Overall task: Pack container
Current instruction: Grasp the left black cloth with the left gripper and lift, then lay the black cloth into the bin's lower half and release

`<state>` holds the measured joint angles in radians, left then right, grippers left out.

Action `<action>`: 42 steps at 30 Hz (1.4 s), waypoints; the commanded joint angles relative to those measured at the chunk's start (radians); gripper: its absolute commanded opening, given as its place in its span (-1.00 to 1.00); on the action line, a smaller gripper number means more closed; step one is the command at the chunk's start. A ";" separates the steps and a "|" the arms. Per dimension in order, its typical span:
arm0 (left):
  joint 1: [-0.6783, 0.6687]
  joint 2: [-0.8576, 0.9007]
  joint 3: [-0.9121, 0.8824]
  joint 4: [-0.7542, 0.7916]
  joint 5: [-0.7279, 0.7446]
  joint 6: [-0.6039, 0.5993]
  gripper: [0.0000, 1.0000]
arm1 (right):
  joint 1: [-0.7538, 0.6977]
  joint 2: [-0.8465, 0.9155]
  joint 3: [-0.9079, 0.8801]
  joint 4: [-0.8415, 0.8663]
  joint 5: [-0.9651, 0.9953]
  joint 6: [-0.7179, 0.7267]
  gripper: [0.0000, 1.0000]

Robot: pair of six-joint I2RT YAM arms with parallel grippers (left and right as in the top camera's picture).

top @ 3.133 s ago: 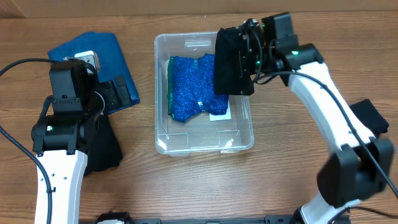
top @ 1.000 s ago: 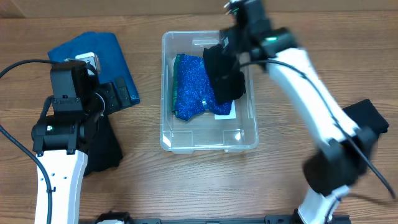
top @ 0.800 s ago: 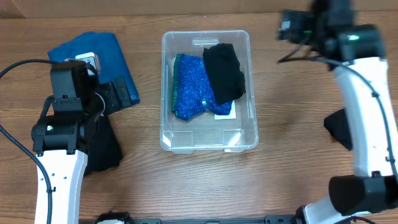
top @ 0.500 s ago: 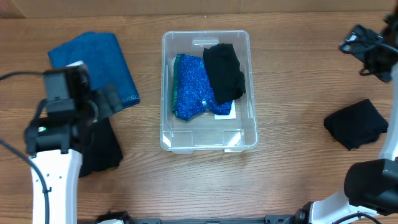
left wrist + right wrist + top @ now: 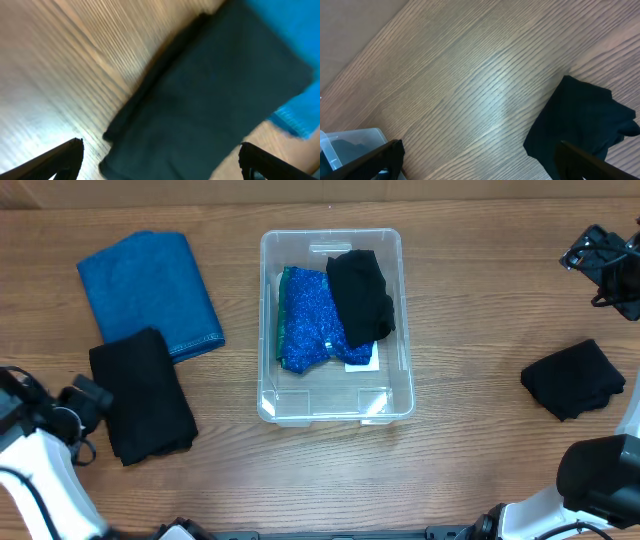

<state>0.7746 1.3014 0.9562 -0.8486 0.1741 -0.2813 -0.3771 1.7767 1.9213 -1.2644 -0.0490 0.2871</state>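
Wood-grain tabletop point(image 5: 470, 330): smooth, soft sheen under the light. The container point(image 5: 330, 238): clear plastic, glossy, glare on its near wall. Glittery blue cloth point(image 5: 305, 315): sparkling, rough-looking. Black cloth point(image 5: 362, 295): matt. Folded blue cloth point(image 5: 150, 290): matt, stitched hem.

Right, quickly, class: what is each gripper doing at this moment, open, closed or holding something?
Left gripper: open, empty, over the folded black cloth.
Right gripper: open, empty.

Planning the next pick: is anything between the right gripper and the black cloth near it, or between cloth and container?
Nothing visible: bare table lies between right gripper and black cloth, and between cloth and container.
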 commanded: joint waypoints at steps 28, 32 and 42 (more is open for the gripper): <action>-0.005 0.170 0.087 0.014 0.455 0.359 -0.92 | 0.008 -0.012 0.003 0.010 -0.025 -0.003 1.00; -0.073 0.009 0.186 -0.013 0.510 0.270 -0.93 | 0.008 -0.012 0.003 0.010 -0.025 -0.003 1.00; -0.759 -0.005 0.513 0.084 0.343 0.419 -0.92 | 0.008 -0.012 0.003 0.003 -0.025 -0.002 1.00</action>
<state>0.1978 1.2583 1.4094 -0.8131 0.5652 -0.0235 -0.3767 1.7767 1.9213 -1.2625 -0.0719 0.2874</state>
